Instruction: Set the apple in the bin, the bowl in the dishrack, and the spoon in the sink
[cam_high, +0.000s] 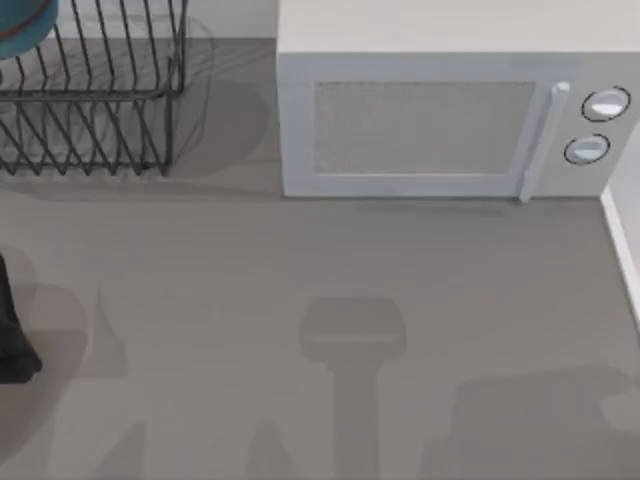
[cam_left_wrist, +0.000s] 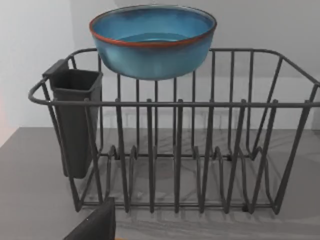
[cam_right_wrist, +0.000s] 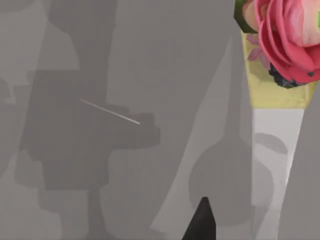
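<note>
1. The dishrack (cam_high: 90, 100) stands at the far left of the bench (cam_high: 300, 300), left of the white microwave (cam_high: 440, 120), apart from it.
2. The bowl (cam_high: 22, 25) is at the rack's far left corner in the top view. In the left wrist view the bowl (cam_left_wrist: 152, 40) sits upright above the rack's (cam_left_wrist: 175, 150) top rail, its teal inside holding nothing; whether it rests on the bars or hangs just over them I cannot tell.
3. A dark cutlery cup (cam_left_wrist: 75, 120) hangs on one end of the rack. What is in it is hidden.
4. The floor of the rack between the prongs holds nothing.
5. The left arm (cam_high: 12, 330) is at the bench's left edge. A dark corner of the left tool (cam_left_wrist: 95, 225) shows in its wrist view, in front of the rack; wide or narrow, I cannot tell.
6. A dark tip of the right tool (cam_right_wrist: 201, 222) shows over bare grey bench; its state I cannot tell. A pink flower (cam_right_wrist: 287, 35) on a yellow base lies near it.
</note>
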